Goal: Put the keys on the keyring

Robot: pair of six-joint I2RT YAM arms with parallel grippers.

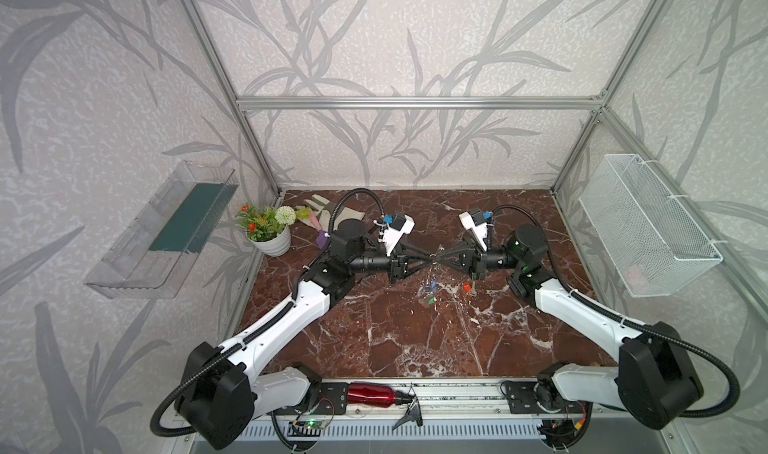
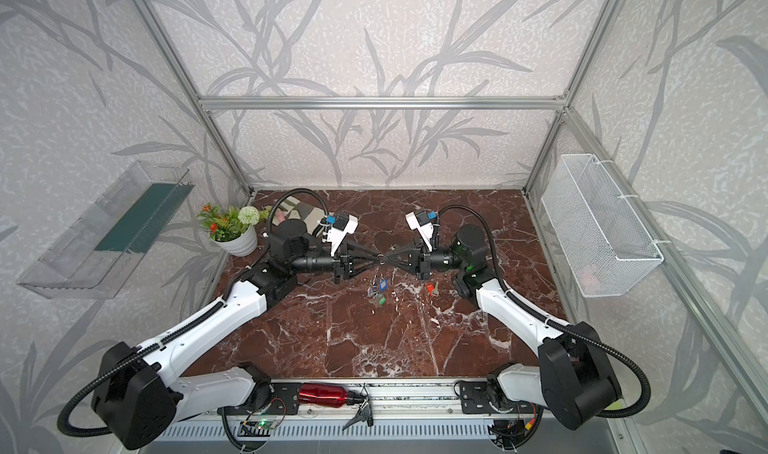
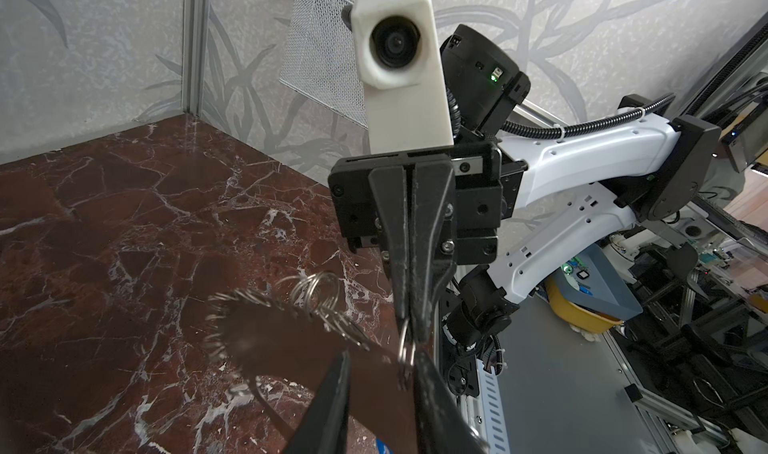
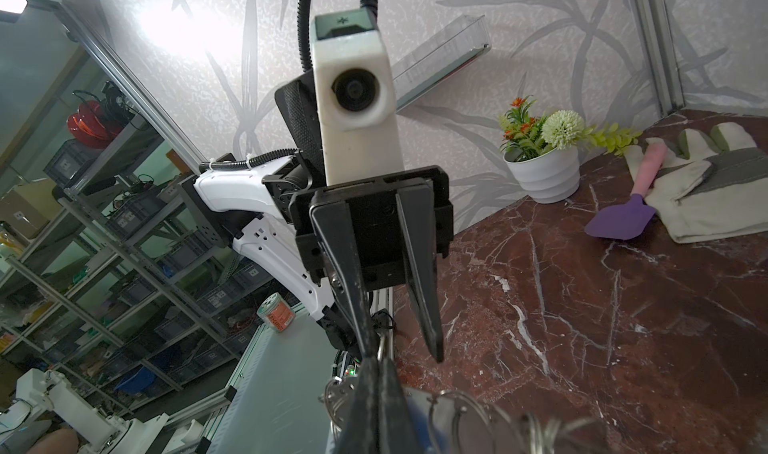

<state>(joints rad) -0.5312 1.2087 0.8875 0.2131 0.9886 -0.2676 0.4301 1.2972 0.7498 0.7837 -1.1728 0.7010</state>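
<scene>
Both top views give only a glint of keyring (image 1: pixel 434 259) between meeting tips above the worktop (image 1: pixel 374 339), keys (image 1: pixel 432 285) lying beneath. Left wrist view: right gripper (image 3: pixel 409 339) pinching one keyring loop. Right wrist view: left gripper (image 4: pixel 401 350) spread; keyring blurred, cut off.

light: bright, even; soft shadows | glare: wall (image 4: pixel 183 28) | blur: keyring (image 3: pixel 266 339) near lens | edges: bowed

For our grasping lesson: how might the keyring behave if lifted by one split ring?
The keyring looks like a bundle of loosely linked rings, so it probably will flex. Hung from the right claw by one ring, it likely swings; it looks blurred.
</scene>
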